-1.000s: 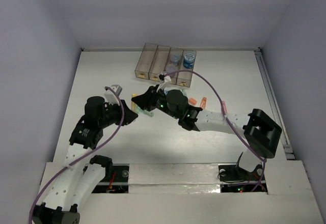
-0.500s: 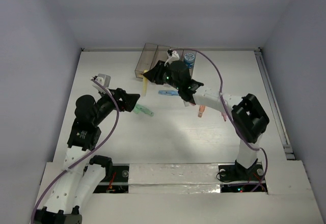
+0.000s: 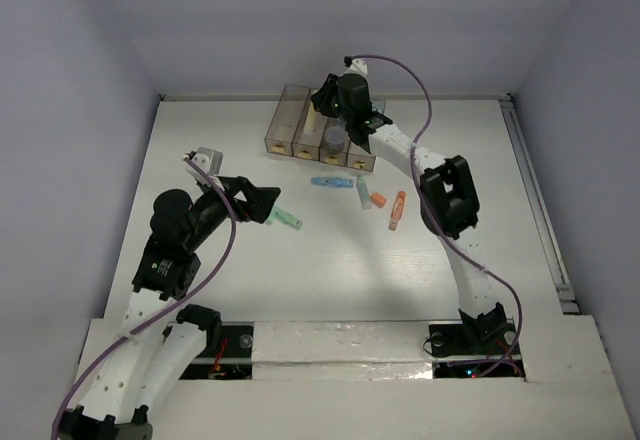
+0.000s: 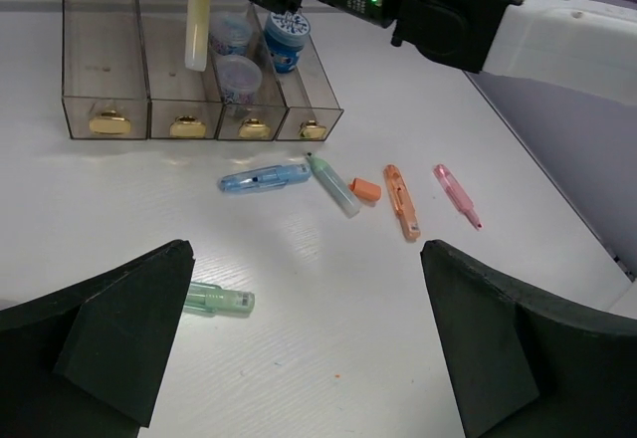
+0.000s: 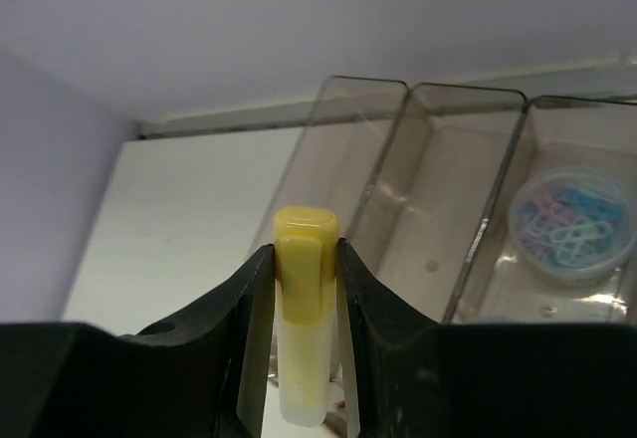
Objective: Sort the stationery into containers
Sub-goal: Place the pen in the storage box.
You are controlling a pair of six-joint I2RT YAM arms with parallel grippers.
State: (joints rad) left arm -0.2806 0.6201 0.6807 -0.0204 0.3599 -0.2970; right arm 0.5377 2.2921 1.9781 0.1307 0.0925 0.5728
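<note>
The right arm reaches a long way across the table to the back. Its wrist is held nearly level, and the right gripper [image 5: 304, 259] hangs over the row of four brown bins [image 4: 105, 70]. Its two fingers [image 5: 244, 299] are pinching a yellow marker [image 4: 197, 20] by the cap end. The marker stands straight up and down. Its bottom end points into the second bin from the left. I cannot tell if it touches the floor of that bin.

The left arm is folded up on the left side of the table. Its elbow is high and its hand points toward the middle. The left gripper [image 3: 272, 205] has its fingers spread wide apart, and nothing is between them. A green marker [image 4: 219, 300] lies flat on the table just in front of it, close to the left finger but not touching it.

More things lie on the table in front of the bins. There is a blue marker [image 4: 264, 177], and a pale green marker [image 4: 333, 184] just beside it. Next comes a small orange cap [image 4: 364, 189], then an orange marker [image 4: 401, 201]. A pink marker [image 4: 456, 194] lies farthest to the right.

The third bin holds two little round tubs [image 4: 239, 75]. The fourth bin holds a blue roll [image 4: 286, 35]. The first bin has nothing in it that I can see.
</note>
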